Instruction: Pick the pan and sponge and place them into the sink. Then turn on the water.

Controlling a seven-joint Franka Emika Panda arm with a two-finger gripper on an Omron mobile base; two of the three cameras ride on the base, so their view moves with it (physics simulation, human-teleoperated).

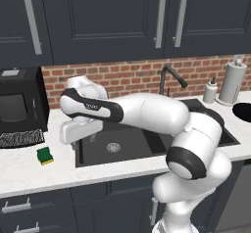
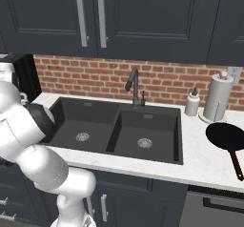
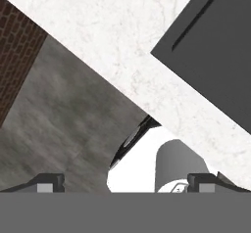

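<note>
The green and yellow sponge (image 1: pixel 45 155) lies on the white counter left of the sink (image 1: pixel 147 146). My gripper (image 1: pixel 82 141) hangs above the sink's left rim, to the right of the sponge and apart from it. In the hand view its fingertips (image 3: pixel 46 183) stand wide apart with nothing between them, so the gripper (image 3: pixel 125 183) is open. That view looks down on marble counter and a dark corner of the sink (image 3: pixel 211 46). The black pan (image 2: pixel 228 136) rests on the counter right of the sink (image 2: pixel 119 109), handle toward the front edge. No water runs from the black faucet (image 2: pixel 135 85).
A black microwave (image 1: pixel 19 100) stands at the back left with a striped mat (image 1: pixel 19 138) in front of it. A soap dispenser (image 2: pixel 192 103) and a paper towel roll (image 2: pixel 217 97) stand behind the pan. Dark cabinets hang above the brick wall.
</note>
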